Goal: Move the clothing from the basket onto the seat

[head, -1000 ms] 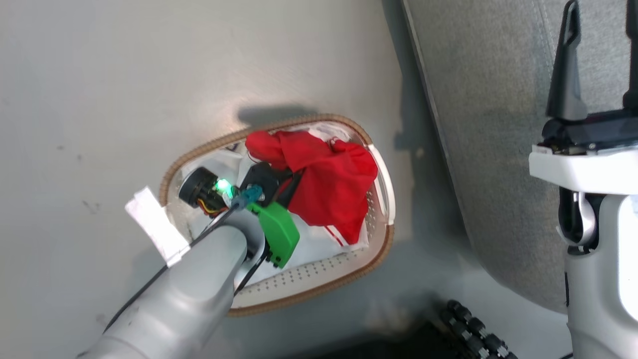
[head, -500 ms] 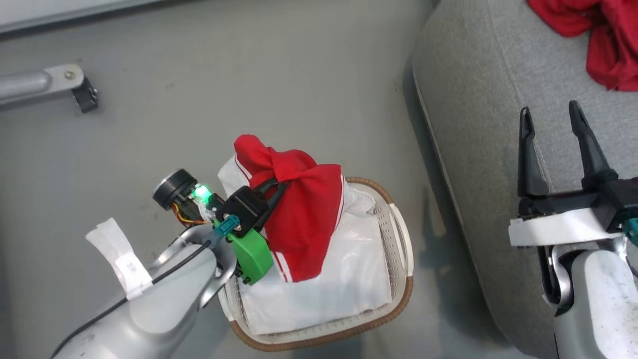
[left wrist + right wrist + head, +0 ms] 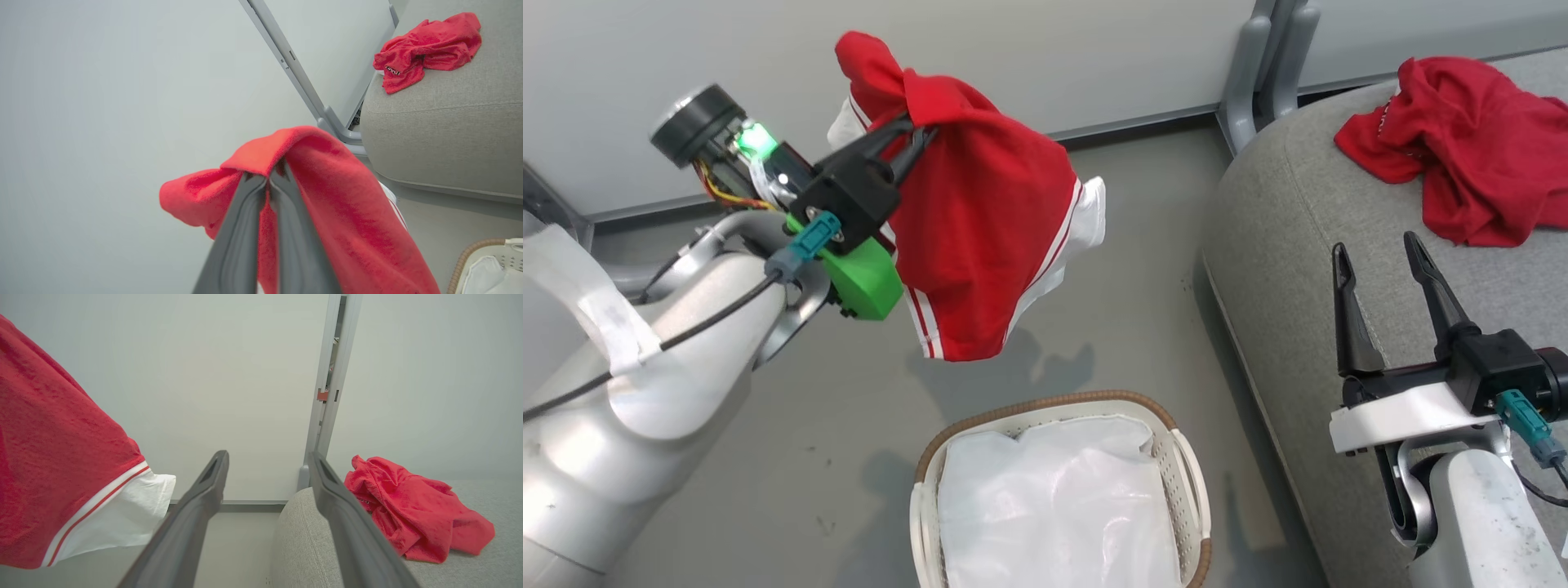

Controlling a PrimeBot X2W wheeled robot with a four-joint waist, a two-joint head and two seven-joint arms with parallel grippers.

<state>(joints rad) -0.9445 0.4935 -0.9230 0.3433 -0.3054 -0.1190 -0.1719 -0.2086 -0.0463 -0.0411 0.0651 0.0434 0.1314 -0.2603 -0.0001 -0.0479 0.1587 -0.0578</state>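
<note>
My left gripper (image 3: 915,135) (image 3: 267,179) is shut on a red garment with white stripes and white trim (image 3: 980,220) (image 3: 327,204) (image 3: 53,465), which hangs in the air above and behind the basket (image 3: 1176,433). The basket sits on the floor at the bottom of the head view with a white cloth sheet (image 3: 1054,506) inside. A second red garment (image 3: 1462,147) (image 3: 425,49) (image 3: 408,514) lies crumpled on the grey seat (image 3: 1298,212) (image 3: 441,134) (image 3: 302,539). My right gripper (image 3: 1376,253) (image 3: 267,457) stands open over the seat's front edge, holding nothing.
A pale wall panel with a grey metal post (image 3: 1262,73) (image 3: 329,396) runs behind the seat and floor. Grey floor (image 3: 1135,327) lies between the basket and the seat.
My left gripper has lifted the striped red garment up out of the basket, leaving the white sheet inside. The head camera has tilted up, bringing the wall and the seat's garment into view.
</note>
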